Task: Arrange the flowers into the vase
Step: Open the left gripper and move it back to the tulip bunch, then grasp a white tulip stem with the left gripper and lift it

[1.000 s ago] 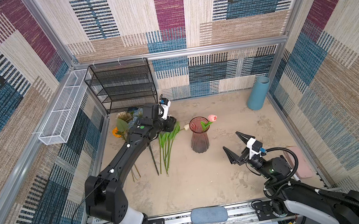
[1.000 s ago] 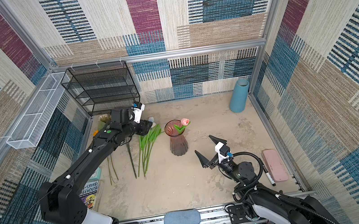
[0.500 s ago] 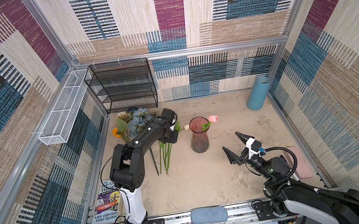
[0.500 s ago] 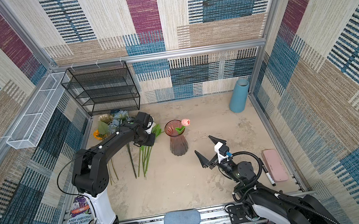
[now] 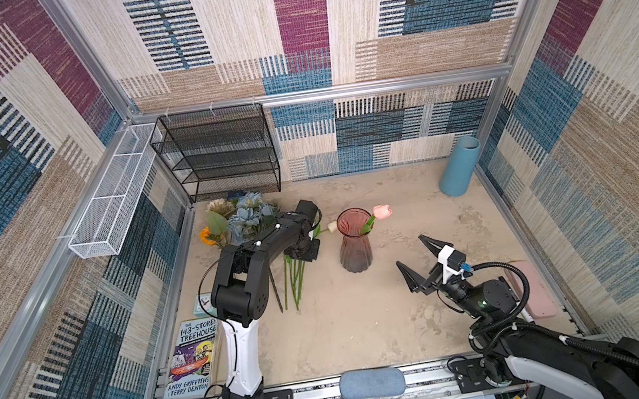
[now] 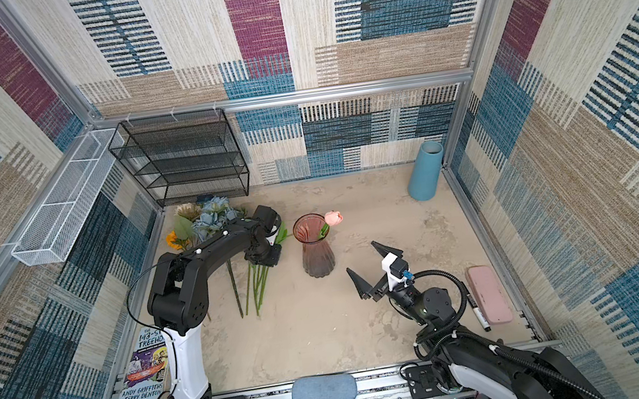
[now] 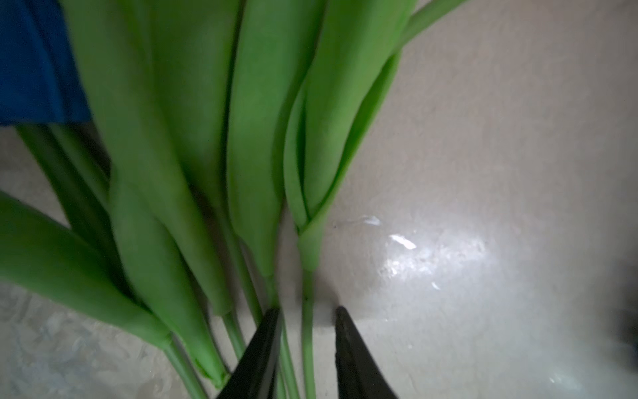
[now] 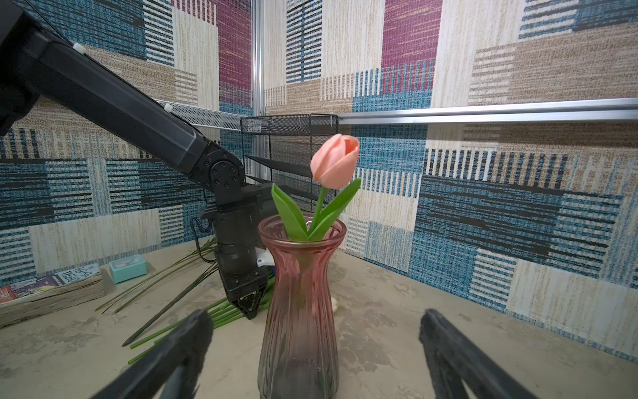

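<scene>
Since a second ago the left arm is folding its elbow high and bringing the left gripper (image 5: pixel 302 253) down from above the flowers onto the tulip stems (image 5: pixel 297 285) lying on the table (image 5: pixel 368 328). The right gripper (image 5: pixel 410 251) is staying put, jaws spread wide and empty, facing the vase (image 8: pixel 300 311).

In the left wrist view the left jaws are standing partly open. One stem (image 7: pixel 308 338) is lying between the fingertips with a gap showing on one side, so nothing is being clamped yet. A second stem (image 7: pixel 287 349) is running just against the inside of the other finger, and the leaves (image 7: pixel 255 138) are fanning out just ahead of the tips.

The risk, as I judge it, is the jaws closing on both stems at once, or pinching one so lightly that it is rolling out during the lift. Overlapping leaves may also be dragging neighbours along. The pink tulip (image 5: pixel 382 212) is already standing in the vase, ahead of the right jaws.
</scene>
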